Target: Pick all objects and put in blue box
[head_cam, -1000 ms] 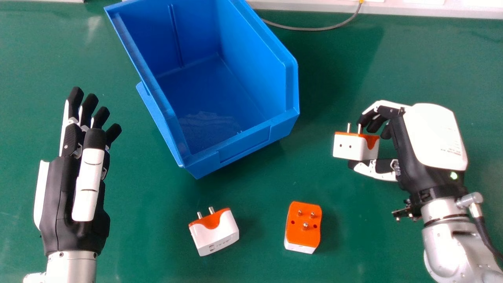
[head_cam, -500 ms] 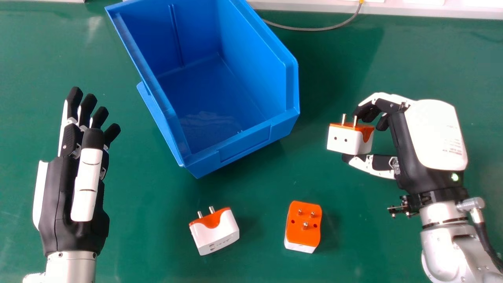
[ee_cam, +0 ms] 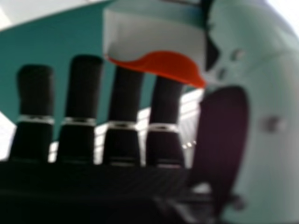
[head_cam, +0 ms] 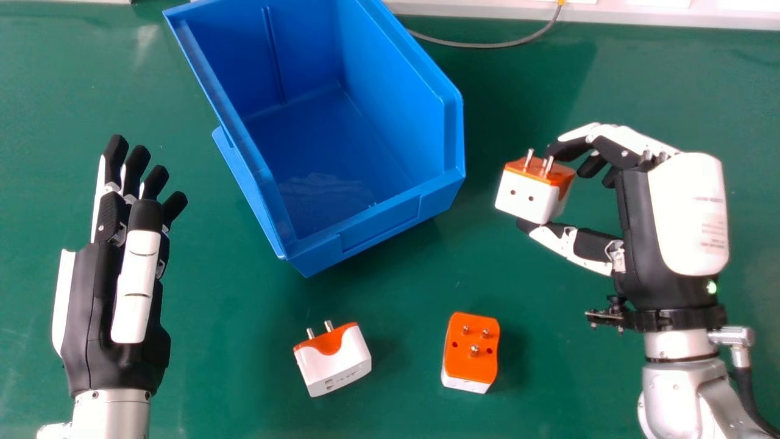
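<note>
An orange-topped adapter (head_cam: 527, 198) is pinched between the right hand's (head_cam: 640, 225) bent fingers (head_cam: 570, 149) and thumb (head_cam: 588, 244). The left hand (head_cam: 109, 292) is held straight.

the left hand (head_cam: 91, 305) is black with white plates (head_cam: 63, 299). the right hand (head_cam: 640, 225) is also black, with a rounded white cover (head_cam: 682, 207), small print (head_cam: 711, 231) and one green light (head_cam: 712, 286). its forearm (head_cam: 667, 390) is silver, with a black cable (head_cam: 744, 388).

- I counted three plug adapters: one adapter (head_cam: 525, 198) at three o'clock, another adapter (head_cam: 469, 360) at five, the last adapter (head_cam: 335, 363) at seven.
- One blue box (head_cam: 378, 225) stood at eleven o'clock.
- One grey cable (head_cam: 481, 46) curved at one.
</note>
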